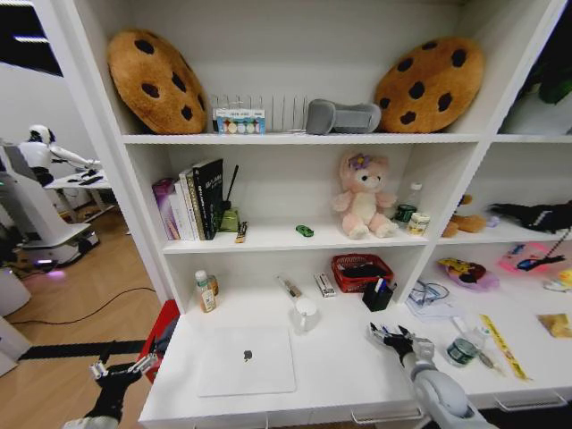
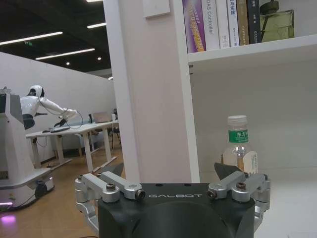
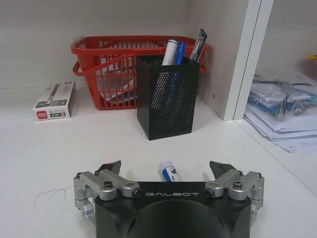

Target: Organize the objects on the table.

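Right gripper (image 3: 168, 171), jaws apart, low centre frame over small blue-capped white pen (image 3: 170, 172). Risk: pen rolls aside, or gripper knocks black mesh pen cup (image 3: 168, 96) behind. Left gripper (image 1: 121, 368), apart, idle lower left.

You see a smooth white table (image 1: 331, 366) with a soft shine. The laptop (image 1: 247, 360) on it is pale matt metal. At two o'clock from the laptop stands a black pen cup (image 3: 169, 95) of metal mesh full of tiny holes. Behind it sits a shiny red plastic basket (image 3: 106, 69). The bottle (image 2: 239, 150) is clear plastic with a paper label. Both grippers, left (image 2: 172, 187) and right (image 3: 168, 179), have matt black bodies and bare silver metal fingers spread wide.
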{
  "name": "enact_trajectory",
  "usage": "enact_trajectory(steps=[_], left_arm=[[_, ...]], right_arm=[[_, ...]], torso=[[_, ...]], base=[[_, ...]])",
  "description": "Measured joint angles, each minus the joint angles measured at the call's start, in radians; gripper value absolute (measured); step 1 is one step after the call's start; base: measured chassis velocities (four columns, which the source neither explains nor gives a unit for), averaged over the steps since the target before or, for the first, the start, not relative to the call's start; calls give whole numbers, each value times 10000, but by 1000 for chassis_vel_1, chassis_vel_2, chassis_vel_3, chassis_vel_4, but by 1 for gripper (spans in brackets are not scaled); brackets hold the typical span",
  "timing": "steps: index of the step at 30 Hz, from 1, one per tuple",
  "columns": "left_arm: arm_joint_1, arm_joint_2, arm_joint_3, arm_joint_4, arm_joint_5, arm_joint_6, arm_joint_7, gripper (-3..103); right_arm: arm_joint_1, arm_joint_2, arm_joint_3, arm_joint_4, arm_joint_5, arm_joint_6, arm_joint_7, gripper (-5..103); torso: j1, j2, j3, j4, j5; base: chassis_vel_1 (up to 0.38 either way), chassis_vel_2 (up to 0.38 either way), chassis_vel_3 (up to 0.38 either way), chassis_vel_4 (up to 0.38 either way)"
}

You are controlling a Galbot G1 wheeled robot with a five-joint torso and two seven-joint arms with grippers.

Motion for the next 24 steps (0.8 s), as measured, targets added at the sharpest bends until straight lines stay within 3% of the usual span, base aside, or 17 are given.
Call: enact_trajectory(steps=[9, 12, 19, 20, 24], left_arm=[[0, 0, 0, 0, 0, 0, 0, 100], [0, 0, 0, 0, 0, 0, 0, 100], [-1, 0, 0, 0, 1, 0, 0, 100], [0, 0, 0, 0, 0, 0, 0, 100], [0, 0, 0, 0, 0, 0, 0, 100]], right_arm=[[39, -23, -154, -253, -191, -12, -18, 80], [109, -20, -232, -344, -341, 30, -29, 65], [126, 9, -268, -267, -436, 27, 8, 42], [110, 33, -260, -215, -472, 20, 52, 32], [40, 72, -213, -143, -505, 12, 95, 21]], torso=[[0, 0, 0, -1, 0], [0, 1, -1, 1, -2], [0, 0, 0, 1, 2], [0, 0, 0, 0, 3], [0, 0, 0, 0, 3]], base=[[0, 0, 0, 0], [0, 0, 0, 0], [0, 0, 0, 0], [0, 0, 0, 0], [0, 0, 0, 0]])
